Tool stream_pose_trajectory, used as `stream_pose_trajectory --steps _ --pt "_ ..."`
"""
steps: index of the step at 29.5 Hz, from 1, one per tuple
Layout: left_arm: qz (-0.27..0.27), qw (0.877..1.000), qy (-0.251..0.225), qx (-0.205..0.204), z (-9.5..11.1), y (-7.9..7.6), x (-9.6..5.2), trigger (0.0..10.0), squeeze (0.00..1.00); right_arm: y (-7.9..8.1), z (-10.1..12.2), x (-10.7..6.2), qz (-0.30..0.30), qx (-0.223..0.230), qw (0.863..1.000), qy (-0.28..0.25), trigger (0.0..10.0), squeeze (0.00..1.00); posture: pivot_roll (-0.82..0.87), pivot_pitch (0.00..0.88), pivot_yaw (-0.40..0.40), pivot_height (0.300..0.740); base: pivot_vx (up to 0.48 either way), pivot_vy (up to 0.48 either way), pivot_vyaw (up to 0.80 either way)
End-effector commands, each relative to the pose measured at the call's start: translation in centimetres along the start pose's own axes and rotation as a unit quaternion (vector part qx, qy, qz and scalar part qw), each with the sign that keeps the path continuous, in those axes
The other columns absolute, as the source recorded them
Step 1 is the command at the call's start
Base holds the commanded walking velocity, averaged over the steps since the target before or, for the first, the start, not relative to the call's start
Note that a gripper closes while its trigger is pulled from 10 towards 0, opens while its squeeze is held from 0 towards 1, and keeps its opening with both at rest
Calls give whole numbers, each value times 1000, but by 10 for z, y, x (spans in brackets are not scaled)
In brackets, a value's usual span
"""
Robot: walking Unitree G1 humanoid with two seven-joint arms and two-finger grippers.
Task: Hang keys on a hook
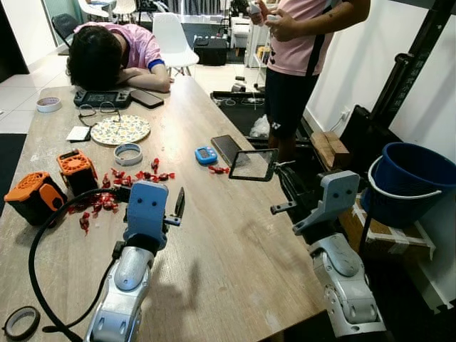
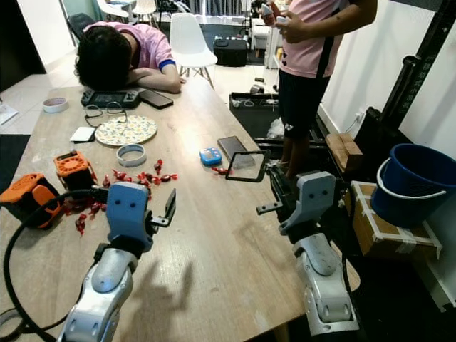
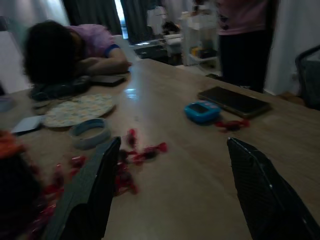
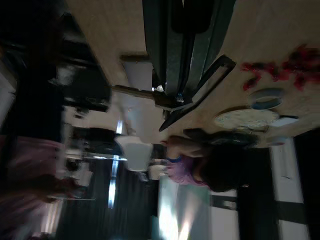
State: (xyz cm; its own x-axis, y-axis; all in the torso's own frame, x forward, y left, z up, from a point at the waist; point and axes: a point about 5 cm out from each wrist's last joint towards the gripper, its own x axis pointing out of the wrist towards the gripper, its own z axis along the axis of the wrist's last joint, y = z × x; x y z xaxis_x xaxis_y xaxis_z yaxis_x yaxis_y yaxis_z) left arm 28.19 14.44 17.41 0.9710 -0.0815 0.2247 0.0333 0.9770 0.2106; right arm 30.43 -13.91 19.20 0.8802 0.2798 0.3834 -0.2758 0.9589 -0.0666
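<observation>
The right gripper point(image 1: 282, 171) is held just beside the black frame point(image 1: 252, 164) at the tabletop's point(image 1: 235, 263) edge; whether its jaws are clenched or released cannot be told. Where the keys lie cannot be told for sure. In the right wrist view, a small glinting piece point(image 4: 161, 90) is caught at that gripper's tip, against the frame; it is lost in the eye views. The left gripper point(image 3: 174, 145) is raised over the tabletop, well apart from the frame, jaws released and empty. Red candies point(image 3: 145, 151), a blue timer point(image 3: 201, 110) and a phone point(image 3: 234, 100) are seen beyond it.
</observation>
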Motion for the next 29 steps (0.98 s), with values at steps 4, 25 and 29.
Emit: stream_pose_trajectory --steps 4,25,29 --pt "9 1000 1 13 -1 5 -5 10000 0 5 -3 2 11 -1 1000 2 10000 0 118 82 -34 740 0 0 794" --pt "7 1000 7 13 -3 3 -5 10000 0 5 -5 0 17 1 1000 6 10000 0 116 93 -37 740 0 0 794" --pt "7 1000 9 13 -3 3 -6 10000 0 5 -5 1 17 1 1000 6 10000 0 116 96 -38 740 0 0 794"
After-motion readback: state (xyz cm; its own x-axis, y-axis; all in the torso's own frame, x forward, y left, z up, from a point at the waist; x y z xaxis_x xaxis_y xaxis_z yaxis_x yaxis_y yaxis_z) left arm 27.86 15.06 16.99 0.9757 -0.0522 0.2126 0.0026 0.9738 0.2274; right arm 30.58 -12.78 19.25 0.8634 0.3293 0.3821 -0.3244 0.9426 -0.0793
